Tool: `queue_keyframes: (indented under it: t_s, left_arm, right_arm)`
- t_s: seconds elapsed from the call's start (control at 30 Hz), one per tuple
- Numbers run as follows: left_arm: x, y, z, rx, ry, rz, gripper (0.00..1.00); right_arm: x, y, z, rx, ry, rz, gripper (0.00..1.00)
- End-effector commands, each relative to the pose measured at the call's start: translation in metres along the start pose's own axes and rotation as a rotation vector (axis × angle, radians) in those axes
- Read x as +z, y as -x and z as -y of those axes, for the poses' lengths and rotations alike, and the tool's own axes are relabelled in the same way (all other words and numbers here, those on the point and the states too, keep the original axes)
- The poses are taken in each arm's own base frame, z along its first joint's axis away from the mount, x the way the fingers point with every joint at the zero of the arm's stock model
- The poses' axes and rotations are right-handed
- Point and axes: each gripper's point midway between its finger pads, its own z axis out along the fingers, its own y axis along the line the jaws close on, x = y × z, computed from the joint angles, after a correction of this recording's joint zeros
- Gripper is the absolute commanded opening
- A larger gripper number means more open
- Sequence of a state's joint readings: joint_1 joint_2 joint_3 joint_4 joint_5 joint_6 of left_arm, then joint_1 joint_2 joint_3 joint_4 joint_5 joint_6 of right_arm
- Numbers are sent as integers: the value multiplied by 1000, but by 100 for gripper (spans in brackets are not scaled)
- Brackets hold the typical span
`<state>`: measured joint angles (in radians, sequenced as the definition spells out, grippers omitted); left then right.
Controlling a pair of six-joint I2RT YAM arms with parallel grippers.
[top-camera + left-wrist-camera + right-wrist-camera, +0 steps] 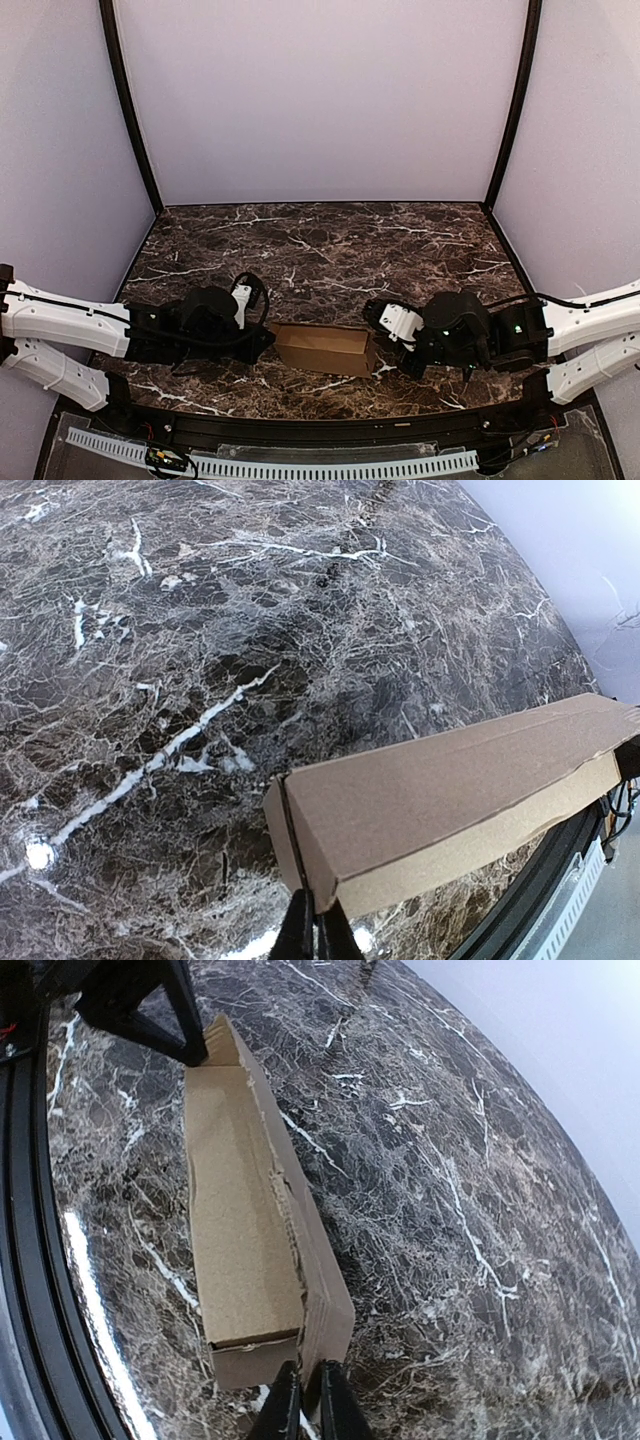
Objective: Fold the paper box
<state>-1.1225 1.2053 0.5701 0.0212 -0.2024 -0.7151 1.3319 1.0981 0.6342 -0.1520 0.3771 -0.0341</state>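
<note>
The paper box (325, 348) is a small open brown cardboard box lying on the dark marble table (330, 250), near its front edge, between my two grippers. My left gripper (262, 340) is at the box's left end. In the left wrist view its fingers (318, 905) are pinched together on the end flap's edge of the box (440, 790). My right gripper (385, 355) is at the box's right end. In the right wrist view its fingers (310, 1375) are shut on the box's (240, 1230) upright end wall. The left gripper (190, 1045) shows at the box's far end there.
A black rail (320, 430) runs along the table's near edge, with a white cable chain (300, 465) below it. Pale purple walls (320, 100) close in the back and both sides. Black corner posts (130, 110) stand at the back corners.
</note>
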Motion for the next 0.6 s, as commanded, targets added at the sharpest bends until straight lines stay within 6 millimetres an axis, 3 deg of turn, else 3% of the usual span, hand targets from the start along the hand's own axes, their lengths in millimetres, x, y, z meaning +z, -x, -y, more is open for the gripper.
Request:
queue_keyframes:
  t_s: [0.0,0.27,0.57]
  left_arm:
    - [0,-6,-8,6,51,-31,2]
    - [0,-3,-9,14,83,-28,2]
    - [2,-4,-4,33,109,-21,2]
  right_arm:
    - [-3,19,-1,13,-14,49,3]
    - [2,27,-7,27,-20,54,0]
    - [9,46,-8,168,-30,66,0]
